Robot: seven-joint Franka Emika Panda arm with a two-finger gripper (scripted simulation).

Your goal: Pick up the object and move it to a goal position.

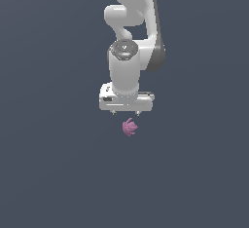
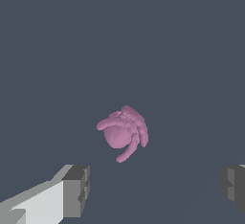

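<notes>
The object (image 1: pixel 129 127) is a small pink-magenta lumpy thing lying on the dark grey floor, much narrower than the white hand. In the exterior view it shows just below my gripper (image 1: pixel 125 112), whose short fingertips barely stick out under the white hand. The wrist view has the object (image 2: pixel 123 132) in the middle, out beyond the two fingertips (image 2: pixel 76 189). My gripper (image 2: pixel 155 187) is open, its jaws wide apart with nothing between them, and it does not touch the object.
A plain dark grey floor (image 1: pixel 48 173) fills both views, with no other objects or edges. The white arm (image 1: pixel 133 22) rises above the hand in the exterior view.
</notes>
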